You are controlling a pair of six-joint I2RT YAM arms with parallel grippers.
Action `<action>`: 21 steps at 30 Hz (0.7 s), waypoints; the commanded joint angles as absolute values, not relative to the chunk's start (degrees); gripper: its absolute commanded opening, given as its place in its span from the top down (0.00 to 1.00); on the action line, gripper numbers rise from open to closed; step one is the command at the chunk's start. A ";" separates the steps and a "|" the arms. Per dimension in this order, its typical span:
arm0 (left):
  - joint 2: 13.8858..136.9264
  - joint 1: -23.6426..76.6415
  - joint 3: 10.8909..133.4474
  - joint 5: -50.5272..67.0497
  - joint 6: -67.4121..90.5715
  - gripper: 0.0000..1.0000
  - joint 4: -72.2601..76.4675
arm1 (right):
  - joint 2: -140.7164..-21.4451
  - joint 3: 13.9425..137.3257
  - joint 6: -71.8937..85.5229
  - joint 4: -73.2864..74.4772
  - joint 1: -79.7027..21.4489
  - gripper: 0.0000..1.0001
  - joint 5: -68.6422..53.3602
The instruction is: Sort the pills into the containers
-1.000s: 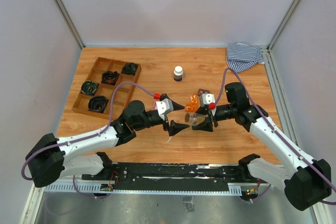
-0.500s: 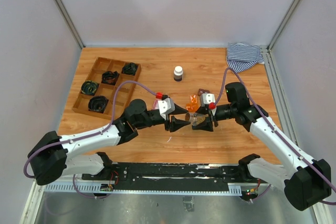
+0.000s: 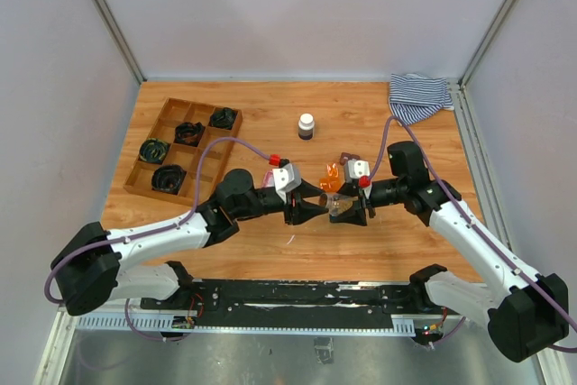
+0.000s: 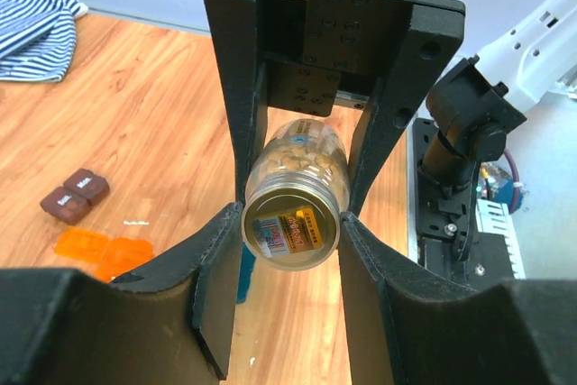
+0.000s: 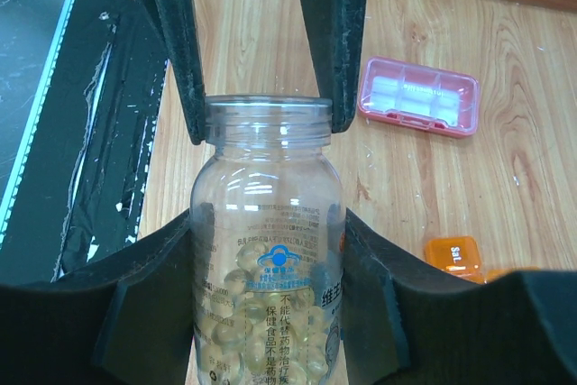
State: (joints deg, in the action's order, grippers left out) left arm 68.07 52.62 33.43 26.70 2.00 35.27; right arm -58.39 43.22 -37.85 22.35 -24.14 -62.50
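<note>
A clear pill bottle (image 5: 267, 268) half full of pale yellow capsules lies level above the table, gripped round its body by my right gripper (image 5: 268, 241). My left gripper (image 4: 290, 223) faces it, with both fingers pressed on the sides of the bottle's cap end (image 4: 290, 228). The two grippers meet at the table's middle (image 3: 329, 208). Of the containers, a pink one (image 5: 417, 96) lies shut, an orange one (image 4: 104, 252) lies open, a brown one (image 4: 74, 196) sits beside it, and a teal one (image 4: 245, 268) is mostly hidden behind a finger.
A wooden tray (image 3: 200, 161) with black coils stands at the left. A small dark bottle with a white cap (image 3: 306, 125) stands behind the grippers. A striped cloth (image 3: 419, 96) lies in the far right corner. The black rail (image 3: 297, 295) runs along the near edge.
My left gripper has slid right up to the bottle, and its jaws have narrowed onto the cap end. The right gripper and bottle have stayed put.
</note>
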 commanded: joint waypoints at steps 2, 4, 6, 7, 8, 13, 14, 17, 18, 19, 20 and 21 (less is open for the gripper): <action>69.51 52.62 34.79 21.39 14.57 1.00 38.58 | -57.80 44.20 -38.57 21.80 -23.66 0.99 -64.25; 69.53 52.64 34.02 15.76 23.60 1.00 39.52 | -57.83 44.23 -38.46 21.79 -23.57 0.99 -64.17; 69.86 52.77 34.03 11.47 33.04 1.00 39.43 | -58.04 44.32 -38.27 21.67 -23.55 0.99 -64.08; 70.06 52.94 34.19 9.78 38.57 1.00 38.95 | -58.12 44.37 -38.25 21.72 -23.49 0.99 -64.09; 70.05 53.22 34.60 7.57 41.92 1.00 37.69 | -58.25 44.40 -38.15 21.74 -23.47 0.99 -64.03; 68.95 57.72 38.15 -8.95 50.17 1.00 26.31 | -58.27 44.39 -38.02 21.70 -23.31 0.99 -63.84; 69.06 57.80 38.68 -9.14 50.86 0.98 25.16 | -58.23 44.39 -38.05 21.71 -23.29 0.99 -63.81; 69.29 57.82 38.98 -8.76 51.78 0.77 25.07 | -58.27 44.39 -38.02 21.69 -23.29 0.99 -63.87; 69.34 57.82 39.05 -8.66 51.69 0.68 25.13 | -58.27 44.47 -38.04 21.71 -23.23 0.99 -63.89; 69.40 57.75 39.00 -8.60 51.66 0.59 25.16 | -58.19 44.44 -38.05 21.68 -23.25 1.00 -63.90; 69.41 57.82 38.94 -8.47 51.49 0.52 25.16 | -58.18 44.36 -38.05 21.68 -23.21 0.99 -63.92; 69.32 57.83 38.87 -8.54 51.36 0.45 25.14 | -58.16 44.43 -38.06 21.66 -23.13 0.99 -63.98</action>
State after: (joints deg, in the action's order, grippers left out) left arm 69.25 58.02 36.95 -2.42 49.12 25.21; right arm -58.61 43.22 -37.56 21.67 -22.72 -58.19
